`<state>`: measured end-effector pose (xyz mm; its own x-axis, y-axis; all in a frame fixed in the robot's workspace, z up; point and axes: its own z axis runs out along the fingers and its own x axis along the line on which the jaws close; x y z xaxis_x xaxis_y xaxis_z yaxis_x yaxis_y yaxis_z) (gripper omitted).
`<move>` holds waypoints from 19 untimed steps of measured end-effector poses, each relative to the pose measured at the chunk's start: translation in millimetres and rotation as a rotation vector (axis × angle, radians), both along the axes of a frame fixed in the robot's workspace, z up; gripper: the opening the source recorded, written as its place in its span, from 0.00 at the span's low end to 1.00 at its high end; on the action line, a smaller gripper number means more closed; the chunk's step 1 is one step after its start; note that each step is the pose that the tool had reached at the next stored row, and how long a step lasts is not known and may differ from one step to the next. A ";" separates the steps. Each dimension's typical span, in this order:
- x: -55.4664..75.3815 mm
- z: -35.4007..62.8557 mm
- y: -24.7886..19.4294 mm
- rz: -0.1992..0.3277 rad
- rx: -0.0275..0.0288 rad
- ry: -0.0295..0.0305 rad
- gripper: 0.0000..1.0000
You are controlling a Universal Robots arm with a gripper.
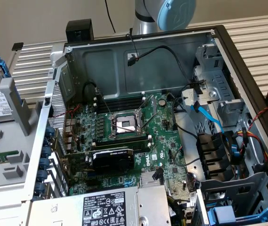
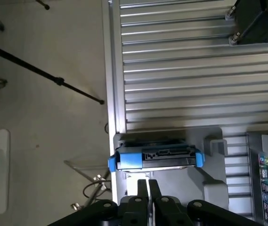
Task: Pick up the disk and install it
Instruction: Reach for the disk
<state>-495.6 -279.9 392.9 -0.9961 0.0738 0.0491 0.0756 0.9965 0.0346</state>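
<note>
Disk (image 2: 155, 159) upright in grey holder (image 2: 211, 188), closed gripper (image 2: 145, 184) near its edge

One disk (image 2: 155, 158), one other blue carrier (image 1: 224, 215), one computer case (image 1: 138, 61), one power-supply box (image 1: 110, 207), one gripper (image 2: 148, 183)

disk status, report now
Pincer shut, empty, just short of the disk. Disk on edge in its grey stand, not picked. Nothing between them.

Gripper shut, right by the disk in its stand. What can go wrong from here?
The gripper is shut; closing in on the disk like this would likely ram its edge, not straddle it.
The grey stand sits at the table edge; a knock may tip the disk off.
</note>
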 end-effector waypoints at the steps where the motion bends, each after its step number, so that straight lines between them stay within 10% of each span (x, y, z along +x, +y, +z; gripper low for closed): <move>1: -1.4 0.0 2.0 0.000 -0.0007 -0.0030 0.15; 6: -12.0 0.0 7.6 0.000 -0.0025 -0.0141 0.15; 19: -12.9 -0.1 7.6 0.000 -0.0029 -0.0147 0.15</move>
